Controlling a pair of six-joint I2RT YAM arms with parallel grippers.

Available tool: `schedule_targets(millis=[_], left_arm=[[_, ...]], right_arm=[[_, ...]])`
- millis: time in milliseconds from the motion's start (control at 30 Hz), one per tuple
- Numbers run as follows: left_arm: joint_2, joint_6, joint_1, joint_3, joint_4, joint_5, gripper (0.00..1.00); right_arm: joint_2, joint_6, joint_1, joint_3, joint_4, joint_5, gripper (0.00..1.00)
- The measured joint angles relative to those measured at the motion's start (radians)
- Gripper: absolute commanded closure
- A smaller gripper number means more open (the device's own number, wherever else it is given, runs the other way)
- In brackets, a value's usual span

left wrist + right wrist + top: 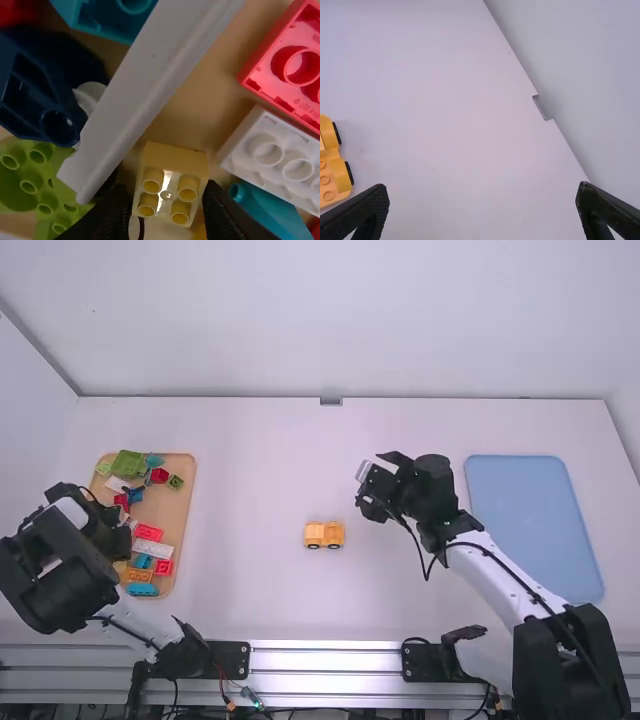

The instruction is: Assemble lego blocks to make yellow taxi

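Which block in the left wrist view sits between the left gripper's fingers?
The pale yellow one, four studs showing; no other block lies between the fingers of the left gripper.

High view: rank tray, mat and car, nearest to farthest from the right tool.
From the right tool:
1. Car: just to its left, slightly nearer the camera.
2. Mat: on its right.
3. Tray: far left, by the left tool.

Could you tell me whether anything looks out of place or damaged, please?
Nothing stands out. The small car sits upright on the table, and the loose blocks are jumbled, but they lie on the wooden tray, with no visible breakage or spill.
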Motion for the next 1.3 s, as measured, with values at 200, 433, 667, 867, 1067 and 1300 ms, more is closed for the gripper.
schedule_targets(millis=[200,433,667,867,1067,1300], left_arm=[[0.000,0.001,0.010,-0.001,0.021,0.039,0.45],[0.000,0.003,0.010,-0.034,0.029,0.069,0.55],[0.000,-0.031,0.010,-0.034,0.029,0.058,0.72],[0.000,-0.045,0.010,-0.034,0.028,0.058,0.92],[0.000,-0.111,0.010,0.021,-0.059,0.058,0.98],[0.000,-0.217,0.001,0.179,-0.170,0.135,0.98]], right_arm=[[0.000,0.000,0.000,0.000,0.000,0.000,0.01],[0.000,0.000,0.000,0.000,0.000,0.000,0.01],[0.000,0.001,0.000,0.000,-0.001,0.000,0.01],[0.000,0.000,0.000,0.000,0.000,0.000,0.01],[0.000,0.000,0.000,0.000,0.001,0.000,0.01],[0.000,0.000,0.000,0.000,0.001,-0.001,0.01]])
